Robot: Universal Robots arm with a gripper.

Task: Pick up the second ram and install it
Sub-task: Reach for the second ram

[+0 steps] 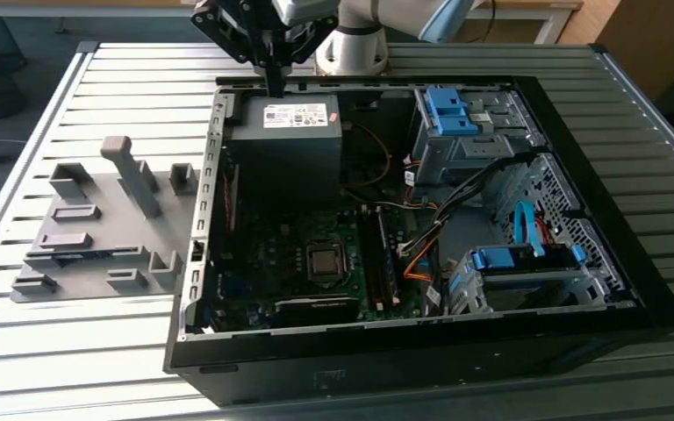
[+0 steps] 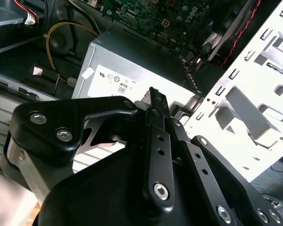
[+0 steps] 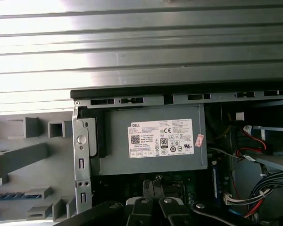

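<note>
The second ram (image 1: pixel 85 255) is a thin blue-green stick lying in a slot of the grey fixture plate (image 1: pixel 103 189), on the exterior view's left of the open computer case (image 1: pixel 618 263). In the first wrist view the ram (image 3: pixel 12 195) shows as a blue strip on the fixture. My gripper (image 1: pixel 276 86) hangs over the case's far edge, above the grey power supply (image 1: pixel 296 140), well away from the ram. Its black fingers (image 2: pixel 153 101) are pressed together with nothing between them. The fingertips (image 3: pixel 153 182) point down at the power supply (image 3: pixel 151 139).
The motherboard (image 1: pixel 313 254) lies inside the case, with a green memory stick (image 1: pixel 381 263) standing in a slot. Blue drive cages (image 1: pixel 455 114) and cable bundles (image 1: pixel 431 237) fill the case's right side. Tall grey fixture blocks (image 1: pixel 138 175) rise from the plate. The slatted metal table (image 1: pixel 80 368) surrounds everything.
</note>
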